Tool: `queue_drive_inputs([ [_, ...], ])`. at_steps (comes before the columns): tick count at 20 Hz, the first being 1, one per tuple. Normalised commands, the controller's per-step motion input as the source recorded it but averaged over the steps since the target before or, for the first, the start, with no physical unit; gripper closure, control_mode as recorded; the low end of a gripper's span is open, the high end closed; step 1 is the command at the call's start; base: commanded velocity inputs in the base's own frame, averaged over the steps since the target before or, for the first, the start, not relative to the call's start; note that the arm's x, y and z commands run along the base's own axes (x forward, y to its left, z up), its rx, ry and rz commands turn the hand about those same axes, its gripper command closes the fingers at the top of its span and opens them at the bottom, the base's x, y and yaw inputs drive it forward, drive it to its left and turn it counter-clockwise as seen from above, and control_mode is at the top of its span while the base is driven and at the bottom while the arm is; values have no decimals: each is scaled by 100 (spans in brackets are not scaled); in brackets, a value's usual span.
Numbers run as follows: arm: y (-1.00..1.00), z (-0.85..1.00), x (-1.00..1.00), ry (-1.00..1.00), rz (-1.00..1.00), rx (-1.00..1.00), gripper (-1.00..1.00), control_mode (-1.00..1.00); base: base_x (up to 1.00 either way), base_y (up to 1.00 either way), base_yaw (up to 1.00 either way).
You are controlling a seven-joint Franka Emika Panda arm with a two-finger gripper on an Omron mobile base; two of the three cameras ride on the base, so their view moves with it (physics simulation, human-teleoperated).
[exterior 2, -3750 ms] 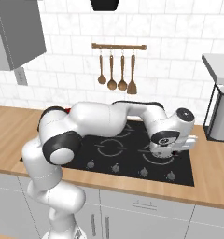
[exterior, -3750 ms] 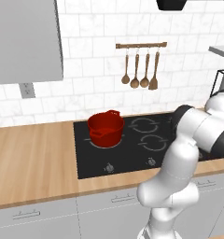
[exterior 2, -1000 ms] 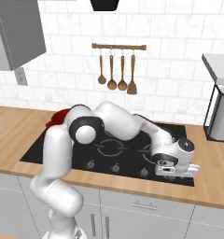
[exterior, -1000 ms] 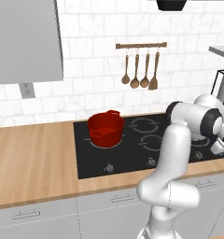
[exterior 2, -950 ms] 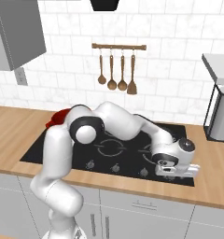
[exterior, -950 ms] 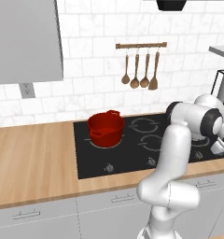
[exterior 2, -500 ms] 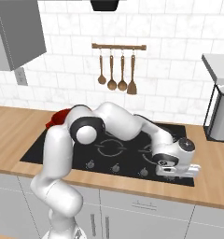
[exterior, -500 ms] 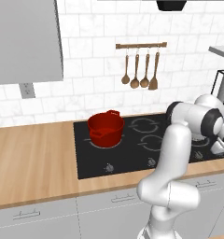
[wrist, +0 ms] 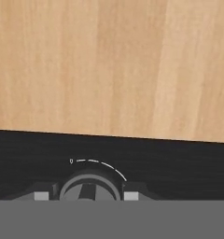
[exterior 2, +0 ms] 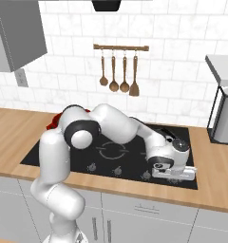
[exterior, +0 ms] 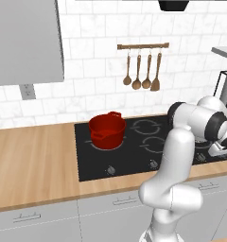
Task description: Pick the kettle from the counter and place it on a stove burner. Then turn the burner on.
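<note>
My gripper [wrist: 87, 195] is down at the front right corner of the black cooktop [exterior 2: 130, 163]. Its two fingertips [wrist: 131, 196] sit tight on either side of a round burner knob [wrist: 89, 186], which has a white dial arc above it. Both base views show the hand [exterior 2: 172, 173] [exterior: 224, 147] low over that front edge. Beyond the knob lies the light-brown wooden counter [wrist: 109, 70]. The kettle is hidden; I cannot make it out behind the arm.
A red two-handled pot [exterior: 107, 130] stands on the left rear burner. More knobs [exterior: 109, 169] line the cooktop's front strip. Wooden utensils hang on a rail [exterior: 143, 71] on the tiled wall. A tall grey appliance [exterior 2: 225, 118] stands at the far right.
Since 3.8 s ago the hand has come forward and down from over the right burners to the front knob strip. Over the last second it has barely moved.
</note>
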Motion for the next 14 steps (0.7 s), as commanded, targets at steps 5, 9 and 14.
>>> queue_drive_inputs([
  [5,1,-2,3,1,0,0,100,-100,0,0,0],
  [9,13,-11,0,3,14,0,100,-100,0,0,0],
  [14,13,-20,0,2,18,0,100,-100,0,0,0],
])
